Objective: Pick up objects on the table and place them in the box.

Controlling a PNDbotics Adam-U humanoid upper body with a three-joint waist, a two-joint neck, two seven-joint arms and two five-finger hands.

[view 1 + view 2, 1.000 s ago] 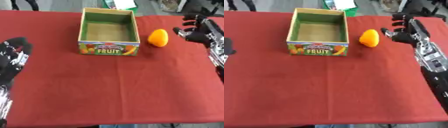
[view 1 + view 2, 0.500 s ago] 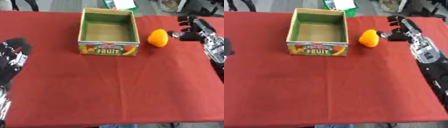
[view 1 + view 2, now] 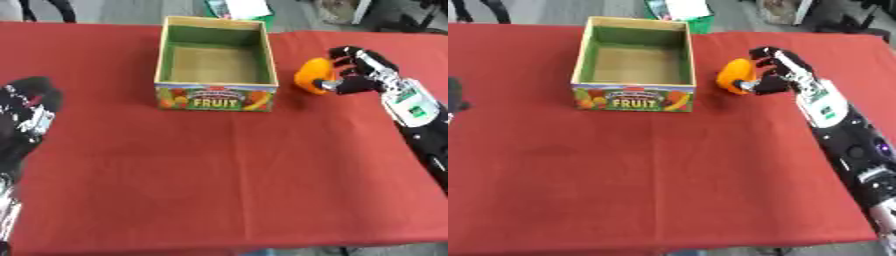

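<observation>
the orange fruit [image 3: 735, 76] sat on the red table [image 3: 667, 170] just beside the fruit box [image 3: 633, 65], at about 3 o'clock from it, not touching the box wall. the right hand [image 3: 776, 72] had closed in on the fruit from its 3 o'clock side, with curled fingers [image 3: 765, 54] over the top and the thumb low at the near side. it looked like a wrap around the fruit, though whether the fruit had left the cloth could not be told. the left hand [image 3: 26, 112] lay idle near the table's 9 o'clock edge; its finger state could not be made out.

the box was open at the top and appeared empty, green inside with a brown floor, "fruit" printed on its near face.

the step in hand seemed to be securing the grasp before the lift. to do it well, the fingers and thumb would want to sit on opposite sides of the round fruit so it would not roll out towards 9 o'clock. the lift should go straight up until the fruit cleared the box's rim, then travel towards 9 o'clock over the opening. releasing low inside would keep it from bouncing out or tipping the light box.
</observation>
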